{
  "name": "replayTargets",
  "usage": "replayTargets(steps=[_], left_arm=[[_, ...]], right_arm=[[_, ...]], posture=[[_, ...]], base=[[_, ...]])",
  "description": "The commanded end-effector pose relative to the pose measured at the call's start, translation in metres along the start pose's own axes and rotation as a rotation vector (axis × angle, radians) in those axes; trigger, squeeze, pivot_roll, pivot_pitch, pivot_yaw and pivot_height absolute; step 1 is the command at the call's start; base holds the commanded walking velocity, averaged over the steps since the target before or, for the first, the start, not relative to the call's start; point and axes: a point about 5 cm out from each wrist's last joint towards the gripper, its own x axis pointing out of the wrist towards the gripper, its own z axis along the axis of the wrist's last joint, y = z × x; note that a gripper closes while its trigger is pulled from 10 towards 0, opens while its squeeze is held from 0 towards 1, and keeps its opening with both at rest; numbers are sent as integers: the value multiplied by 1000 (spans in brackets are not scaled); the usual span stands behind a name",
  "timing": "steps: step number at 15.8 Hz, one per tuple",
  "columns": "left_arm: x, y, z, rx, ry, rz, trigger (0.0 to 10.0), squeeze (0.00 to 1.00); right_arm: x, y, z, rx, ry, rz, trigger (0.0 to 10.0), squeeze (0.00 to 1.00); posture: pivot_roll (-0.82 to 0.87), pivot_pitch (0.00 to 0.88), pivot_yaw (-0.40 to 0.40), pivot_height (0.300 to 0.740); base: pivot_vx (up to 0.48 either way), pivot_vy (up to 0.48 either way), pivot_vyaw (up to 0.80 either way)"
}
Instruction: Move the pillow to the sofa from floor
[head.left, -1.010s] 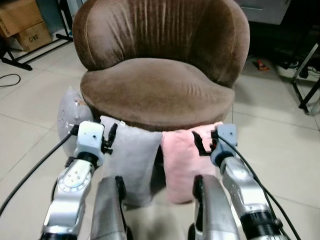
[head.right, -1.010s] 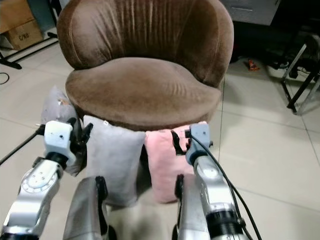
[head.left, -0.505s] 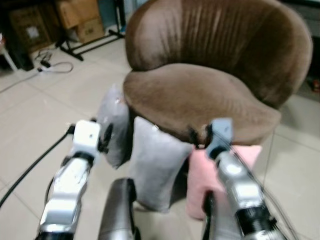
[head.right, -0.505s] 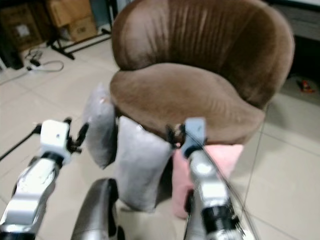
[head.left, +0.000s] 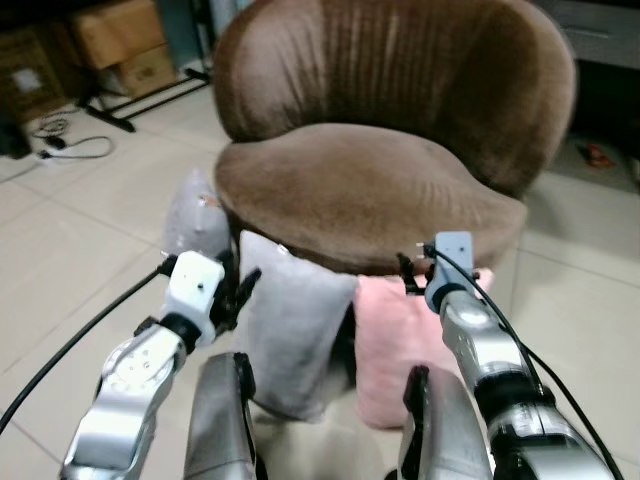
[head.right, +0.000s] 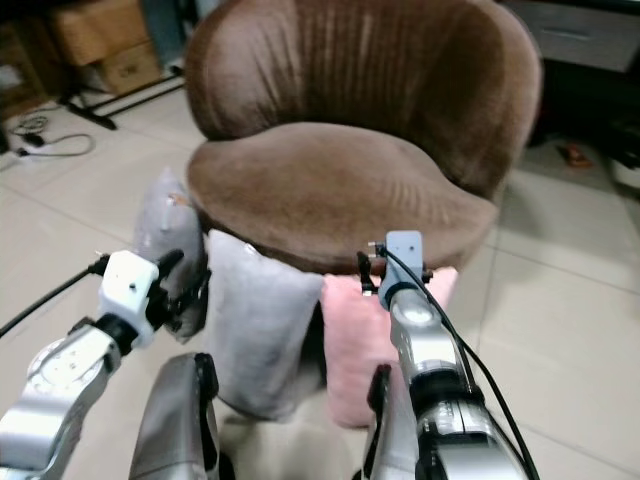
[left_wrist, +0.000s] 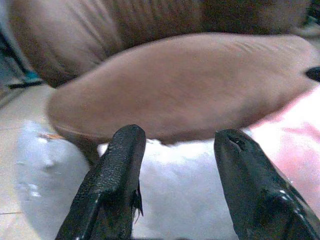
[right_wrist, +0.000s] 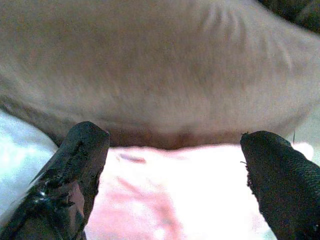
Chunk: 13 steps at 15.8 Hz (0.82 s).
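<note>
Right wrist view: our right gripper (right_wrist: 172, 185) has its two black fingers (right_wrist: 75, 165) spread wide with nothing between them, aimed at the top edge of the pink pillow (right_wrist: 200, 200) just below the sofa's seat.
Left wrist view: our left gripper (left_wrist: 172, 185) is also spread and holds nothing; its fingers frame the upper edge of the grey pillow (left_wrist: 190, 190).
Right arm: seen from the head, we hold the right gripper (head.left: 412, 272) in front of the sofa's seat edge, right at the top of the pink pillow (head.left: 400, 340); we cannot tell whether it touches.
Left arm: our left gripper (head.left: 238, 290) sits beside the grey pillow (head.left: 295, 330), near its upper left corner, between it and a second grey pillow (head.left: 195, 220) further to our left.
Pillows: all three stand upright on the tiled floor (head.left: 70, 250), leaning against the base of the brown sofa (head.left: 370, 190).
Sofa seat: bare brown cushion, no pillow on it.
Progress: we judge the task barely begun; we have come up to the pillows, but none is gripped or lifted.
Left to do: close on one pillow, most likely the pink one, raise it past the seat edge and set it on the cushion.
</note>
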Motion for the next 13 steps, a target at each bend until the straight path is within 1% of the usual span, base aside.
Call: replayTargets(steps=[1,4,6,8,9,10,11,12,13], left_arm=[[-3,0,7,9,-14,-24,10000,0],[-16,-2,12,3,2,-41,10000,0],[-25,-6,18,-2,9,-69,10000,0],[-28,-10,21,2,19,-104,10000,0],[-31,-12,23,2,21,-109,10000,0],[-38,-16,26,-2,29,-125,10000,0],[-42,-20,27,-12,39,-138,10000,0],[-43,-21,27,-16,41,-141,10000,0],[-47,-24,30,-19,39,-141,10000,0]], right_arm=[[4,-1,5,15,-1,-3,10000,1000],[10,-3,6,18,31,-16,10000,1000],[12,-5,5,36,52,-31,10000,1000],[13,-5,2,32,84,-55,10000,1000],[13,-4,1,37,85,-50,10000,906],[13,0,0,28,89,-41,10000,0],[13,5,-1,33,82,-26,10000,0],[13,7,-1,43,79,-19,10000,0],[13,8,-1,54,73,-15,10000,0]], posture=[[-12,0,2,456],[9,63,5,456],[33,115,3,456],[53,161,3,456],[61,188,7,456],[72,218,14,456],[81,239,20,456],[81,239,20,456],[91,248,21,456]], base=[[0,0,0],[0,0,0],[0,0,0],[0,0,0],[0,0,0],[0,0,0],[0,0,0],[0,0,0],[0,0,0]])
